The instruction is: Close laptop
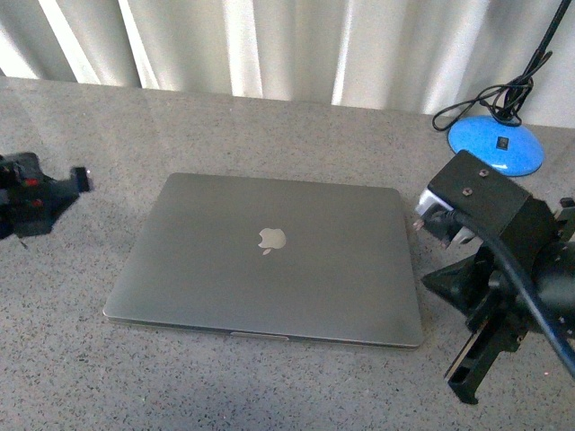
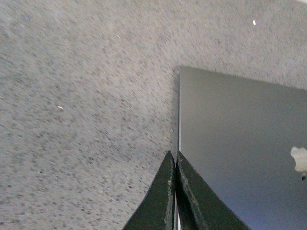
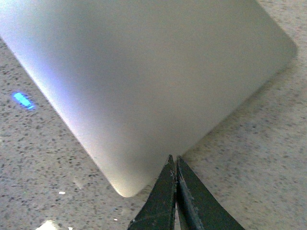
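Lying flat on the grey speckled table [image 1: 81, 359], the laptop [image 1: 269, 269] is fully closed, with its lid down and the pale apple logo [image 1: 272, 239] facing up near the middle. It sits in the centre of the front view, between the two arms.

The left gripper [image 2: 175, 158] has its two dark fingers pressed together, with nothing between them. In its wrist view the tips point at one side edge of the lid, close to a corner. The front view shows this arm off to the left of the laptop, clear of it and not touching.

The right gripper [image 3: 173, 160] is likewise pinched together on nothing. Its tips point toward a rounded corner of the lid, which fills most of that wrist view. From the front it hangs just beside the laptop's right edge, near the front corner, with a strip of bare table between them.

Behind the right arm, a blue lamp base [image 1: 496, 144] with a looped black cable [image 1: 485, 101] stands on the table, well apart from the laptop. A pale curtain [image 1: 287, 40] hangs along the far edge.
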You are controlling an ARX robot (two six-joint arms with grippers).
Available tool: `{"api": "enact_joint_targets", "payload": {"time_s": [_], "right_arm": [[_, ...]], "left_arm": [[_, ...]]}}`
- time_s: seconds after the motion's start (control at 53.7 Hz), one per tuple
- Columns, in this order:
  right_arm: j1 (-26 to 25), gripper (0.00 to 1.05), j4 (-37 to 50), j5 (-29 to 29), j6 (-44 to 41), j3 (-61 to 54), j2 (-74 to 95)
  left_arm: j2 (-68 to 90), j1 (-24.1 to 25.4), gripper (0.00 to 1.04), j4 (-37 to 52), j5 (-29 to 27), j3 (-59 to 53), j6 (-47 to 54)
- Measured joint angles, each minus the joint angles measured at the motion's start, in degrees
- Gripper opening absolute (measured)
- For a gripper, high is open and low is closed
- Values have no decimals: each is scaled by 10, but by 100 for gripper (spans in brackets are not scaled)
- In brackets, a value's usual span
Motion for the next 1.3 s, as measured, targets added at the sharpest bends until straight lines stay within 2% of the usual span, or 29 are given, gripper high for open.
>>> {"api": "enact_joint_targets", "payload": {"time_s": [0.316, 0.428, 0.54, 0.782, 0.893, 0.949, 1.042, 1.21, 1.303], "right_arm": [[-82, 1, -34, 14, 27, 10, -131], [-108, 1, -71, 8, 47, -4, -213], [-127, 1, -84, 5, 58, -35, -294], [-149, 1, -153, -1, 99, -95, -449], [-148, 1, -190, -1, 121, -119, -508], [-146, 1, -207, 1, 130, -134, -541], [-146, 1, -223, 13, 145, -146, -578], [-148, 39, -228, 14, 146, -151, -596], [-148, 53, -228, 14, 146, -151, -597]], "left_arm": [[-174, 103, 4, -5, -31, -47, -3], [-297, 155, 4, -28, -64, -89, -39], [-409, 183, 4, -62, -111, -126, -81], [-641, 191, 4, -210, -213, -173, -129], [-682, 189, 4, -227, -223, -178, -134], [-684, 189, 10, -228, -222, -178, -136], [-682, 189, 33, -229, -222, -179, -138], [-683, 189, 74, -229, -222, -179, -140], [-683, 189, 89, -229, -222, -179, -140]]}}
